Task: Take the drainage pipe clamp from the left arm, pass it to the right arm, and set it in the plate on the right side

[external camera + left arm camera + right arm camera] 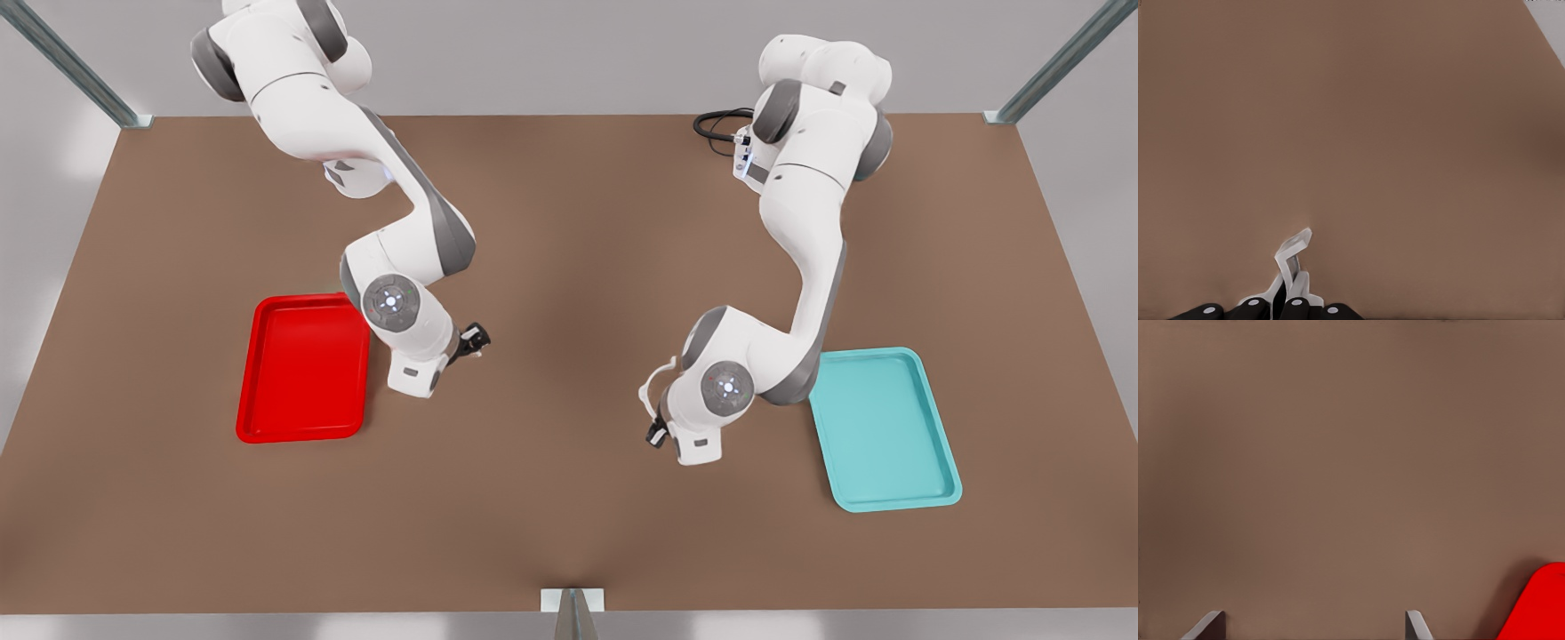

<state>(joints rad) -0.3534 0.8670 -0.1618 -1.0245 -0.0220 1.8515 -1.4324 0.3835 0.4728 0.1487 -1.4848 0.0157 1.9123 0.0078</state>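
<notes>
The left gripper [656, 425] is pinched tight on the drainage pipe clamp [652, 384] — the white arc curls up past its fingertips, toward 12 o'clock. The right gripper [474, 342] hangs spread wide just beside the red plate [302, 369], at its 3 o'clock — nothing in it.

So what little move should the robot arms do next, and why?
Probably bring the two arms together over the bare brown table. The left end effector grips the small white plastic half-ring clamp, while the right end effector hangs open beside the bright red rectangular tray, well apart.
</notes>
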